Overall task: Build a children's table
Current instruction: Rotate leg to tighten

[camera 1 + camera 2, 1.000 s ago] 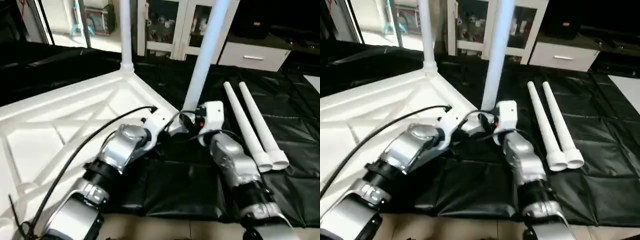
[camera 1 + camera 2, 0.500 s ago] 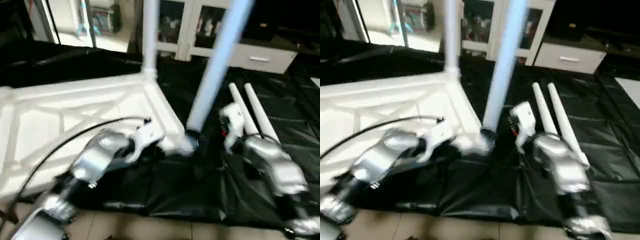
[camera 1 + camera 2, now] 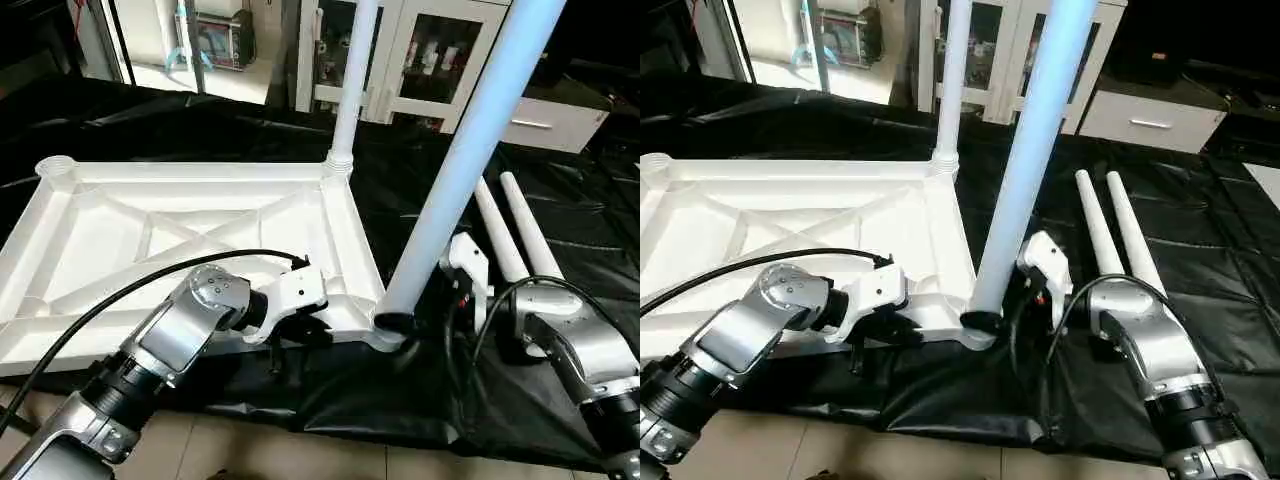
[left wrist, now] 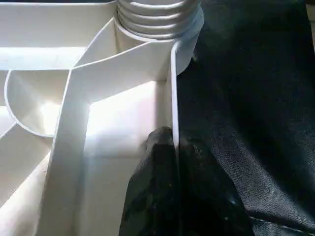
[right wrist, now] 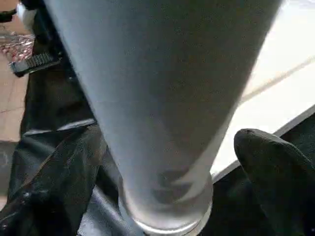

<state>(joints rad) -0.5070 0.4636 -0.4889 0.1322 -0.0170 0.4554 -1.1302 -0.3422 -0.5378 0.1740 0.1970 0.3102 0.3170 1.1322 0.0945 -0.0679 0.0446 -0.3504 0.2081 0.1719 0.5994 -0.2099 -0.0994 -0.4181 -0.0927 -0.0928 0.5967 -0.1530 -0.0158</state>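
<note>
White plastic makes up the children's table top (image 3: 200,230), which is laid upside down on a black mat (image 3: 580,220) with its X-ribbed underside facing up. One tapered leg (image 3: 352,80) is seen standing upright in the far corner socket, and a second leg (image 3: 470,150) is seated in the near corner socket (image 3: 390,325), leaning slightly. Two more legs (image 3: 515,235) are laid side by side on the mat, well apart from the top. The left gripper (image 4: 170,147) is set at the near rim of the top, its fingers (image 4: 157,187) pinched narrowly on the thin rim wall just beside the ridged collar of a socket. The right gripper (image 5: 167,162) is placed around the base of the second leg, its fingers (image 5: 270,167) spread wide on either side and apart from the tube.
</note>
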